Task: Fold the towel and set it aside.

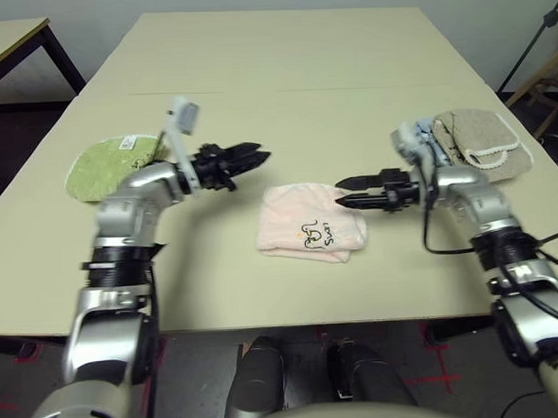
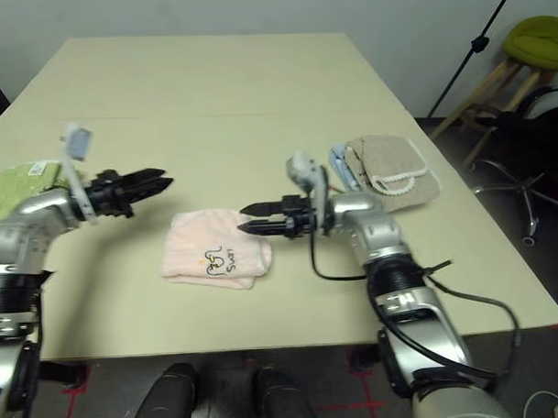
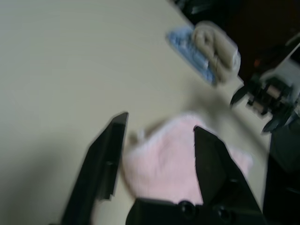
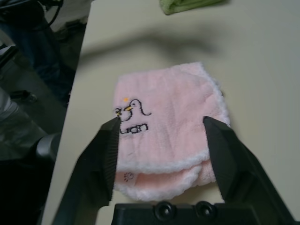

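Both silver forearms are held out in front of the body, the wrists raised and the two grippers turned inward toward each other, well apart. The left gripper (image 1: 255, 157) is seen with its black fingers spread and nothing held between them. The right gripper (image 1: 344, 192) is likewise parted and empty, pointed toward the robot's left.

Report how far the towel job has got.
Done: the pink towel lies folded on the table. In hand: nothing; the left pincer and right pincer flank it, open and empty. Left: setting it aside, perhaps by the beige and blue towels.
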